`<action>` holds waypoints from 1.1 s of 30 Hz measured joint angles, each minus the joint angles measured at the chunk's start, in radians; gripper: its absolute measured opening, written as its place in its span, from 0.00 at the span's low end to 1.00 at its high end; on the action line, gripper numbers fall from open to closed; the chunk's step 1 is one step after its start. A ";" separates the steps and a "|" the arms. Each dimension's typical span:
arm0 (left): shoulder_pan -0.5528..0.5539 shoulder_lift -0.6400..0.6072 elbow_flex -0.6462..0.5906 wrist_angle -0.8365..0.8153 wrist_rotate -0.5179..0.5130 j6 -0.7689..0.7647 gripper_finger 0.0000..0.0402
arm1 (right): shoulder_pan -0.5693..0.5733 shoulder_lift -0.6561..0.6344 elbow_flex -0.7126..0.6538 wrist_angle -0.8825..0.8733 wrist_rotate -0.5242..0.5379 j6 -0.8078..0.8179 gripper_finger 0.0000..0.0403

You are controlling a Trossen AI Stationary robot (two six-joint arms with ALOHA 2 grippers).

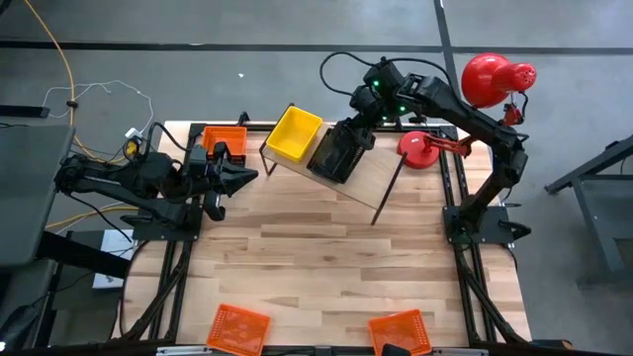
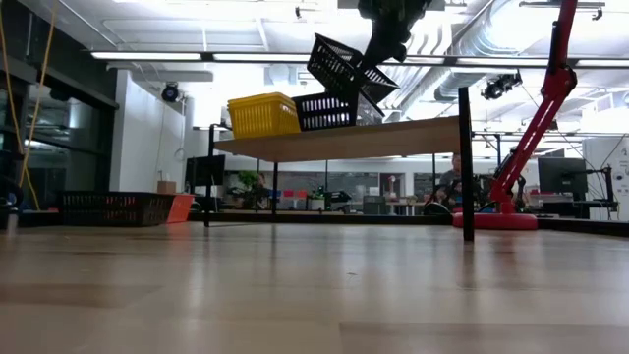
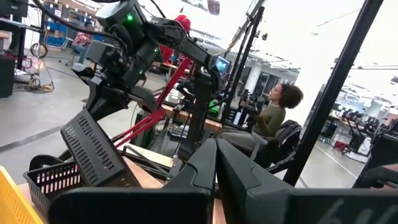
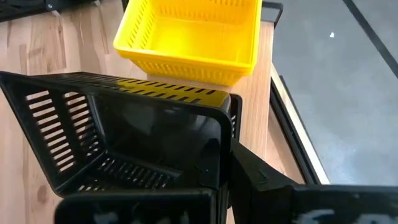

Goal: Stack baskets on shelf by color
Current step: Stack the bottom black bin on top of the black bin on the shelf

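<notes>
On the light wooden shelf [image 1: 368, 178] stand a yellow basket [image 1: 294, 133] and, beside it, a black basket [image 2: 324, 110]. My right gripper [image 1: 364, 124] is shut on a second black basket [image 2: 344, 65] and holds it tilted just above the one on the shelf. At the table's left side my left gripper [image 1: 237, 178] hovers shut, touching nothing. An orange basket [image 1: 224, 136] and a black basket [image 2: 113, 207] lie on the table at the far left. Two more orange baskets [image 1: 238, 328] [image 1: 401, 331] lie at the near edge. My right gripper holds the black basket by one wall near its rim [image 4: 214, 149], one finger seemingly inside and one finger [image 4: 261, 177] outside. The fingers slant down from the far right. The basket is lifted clear and steeply tilted, its low edge close above the black basket on the shelf.
A red desk lamp [image 1: 490, 79] stands with its base [image 1: 420, 148] by the shelf's right end, its arm rising behind. The shelf's black legs [image 2: 465, 177] stand on the plank table. A seated person [image 3: 273, 118] shows in the room beyond. Bare planks lie mid-table [image 1: 316, 267].
</notes>
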 joint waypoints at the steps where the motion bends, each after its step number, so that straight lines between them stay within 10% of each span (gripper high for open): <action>1: 0.000 0.000 0.000 0.000 0.000 0.001 0.00 | -0.002 0.001 0.000 -0.010 -0.003 0.000 0.00; 22: 0.000 0.000 0.000 0.000 0.000 0.001 0.00 | -0.002 0.017 0.001 -0.009 -0.003 0.000 0.01; 33: 0.000 0.000 0.000 0.000 0.000 0.000 0.00 | -0.002 0.015 0.001 -0.010 -0.022 0.017 0.32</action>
